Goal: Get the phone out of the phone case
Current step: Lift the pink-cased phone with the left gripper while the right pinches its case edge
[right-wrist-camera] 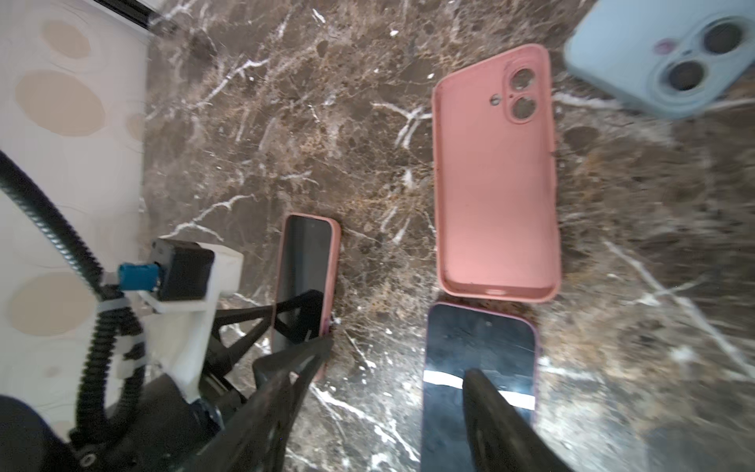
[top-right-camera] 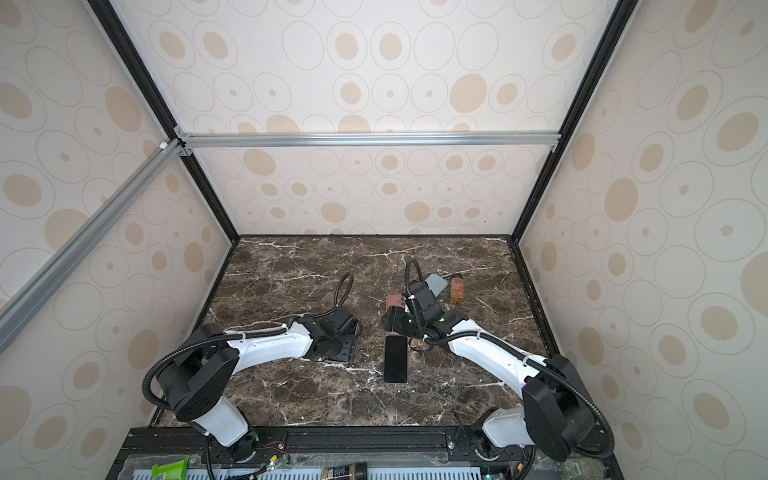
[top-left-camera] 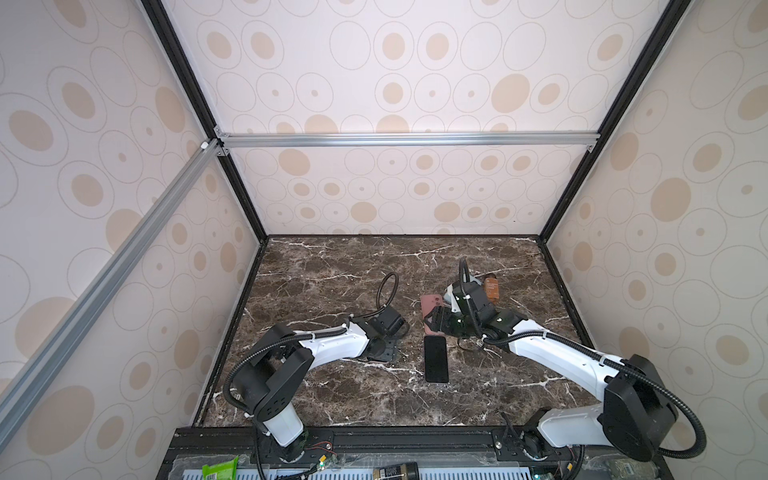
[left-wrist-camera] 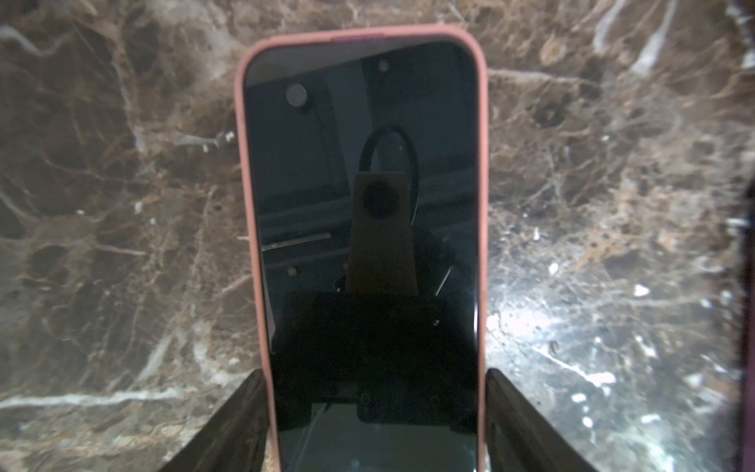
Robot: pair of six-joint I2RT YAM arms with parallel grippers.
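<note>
Securing step: your left hand point(left-wrist-camera: 376, 376) clasps the pink-cased phone point(left-wrist-camera: 363, 184) by its long edges; right hand point(right-wrist-camera: 396, 359) gapes empty. Next, pry a case corner free.

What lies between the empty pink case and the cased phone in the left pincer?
Nothing. The right wrist view shows only bare marble table between the empty case and the cased phone held by the left pincer.

A dark-screened phone point(left-wrist-camera: 359, 245) seated in a pink phone case point(left-wrist-camera: 429, 32) is seen screen up left of mid-table, while right of it a bare phone point(top-left-camera: 436, 364) is laid flat just nearer than an empty pink case point(right-wrist-camera: 494, 184).
</note>
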